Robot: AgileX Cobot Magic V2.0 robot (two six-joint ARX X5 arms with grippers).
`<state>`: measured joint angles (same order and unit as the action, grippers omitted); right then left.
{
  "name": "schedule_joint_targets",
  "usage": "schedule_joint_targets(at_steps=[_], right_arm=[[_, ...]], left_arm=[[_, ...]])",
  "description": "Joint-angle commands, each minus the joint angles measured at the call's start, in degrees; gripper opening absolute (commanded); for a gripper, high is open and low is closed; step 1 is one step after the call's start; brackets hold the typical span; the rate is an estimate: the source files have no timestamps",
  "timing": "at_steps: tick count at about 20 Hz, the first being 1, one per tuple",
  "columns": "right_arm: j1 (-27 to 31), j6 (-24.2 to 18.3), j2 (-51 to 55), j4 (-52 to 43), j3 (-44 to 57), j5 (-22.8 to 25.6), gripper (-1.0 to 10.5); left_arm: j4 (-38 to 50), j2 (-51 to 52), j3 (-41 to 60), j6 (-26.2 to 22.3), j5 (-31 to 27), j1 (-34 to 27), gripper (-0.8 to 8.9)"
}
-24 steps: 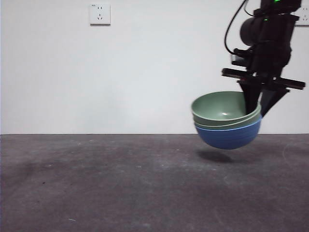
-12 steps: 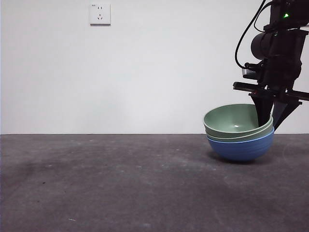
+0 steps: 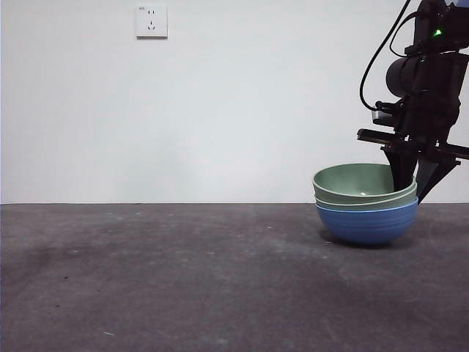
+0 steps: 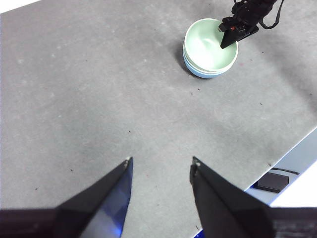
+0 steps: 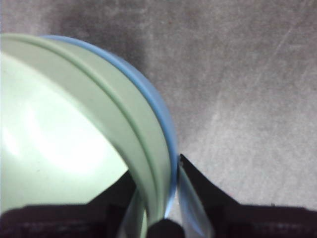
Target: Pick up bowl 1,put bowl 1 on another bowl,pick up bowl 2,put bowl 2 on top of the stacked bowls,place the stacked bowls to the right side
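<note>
At lower right, the stacked bowls [image 3: 366, 213] are clamped at the rim by the right gripper [image 3: 411, 180], resting on the table [image 3: 183, 279] for release.

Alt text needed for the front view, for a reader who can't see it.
At the right of a dark table, the right gripper clamps the rim of the stacked bowls: two pale green bowls nested in a blue one, resting on the table. A white wall with a socket is behind.
</note>
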<state>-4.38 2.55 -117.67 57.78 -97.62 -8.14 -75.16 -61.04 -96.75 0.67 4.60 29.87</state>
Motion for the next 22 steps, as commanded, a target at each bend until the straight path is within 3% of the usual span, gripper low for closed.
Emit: schedule_joint_targets(at_steps=[1,13,22], right_arm=[[0.04,-0.55,-2.62,1.18,1.16,1.03,1.6],[0.96,-1.64,-1.05,2.05,1.11,0.74,2.6],[1.33,-1.55,15.06,4.11,1.11,0.52,2.6]], left_arm=[[0.50,0.07,-0.07,0.42,0.00,0.04,1.97],[0.48,-0.42,-0.07,0.39,-0.02,0.04,1.97],[0.79,-2.80,-0.07,-0.94,-0.02,0.04,1.88]])
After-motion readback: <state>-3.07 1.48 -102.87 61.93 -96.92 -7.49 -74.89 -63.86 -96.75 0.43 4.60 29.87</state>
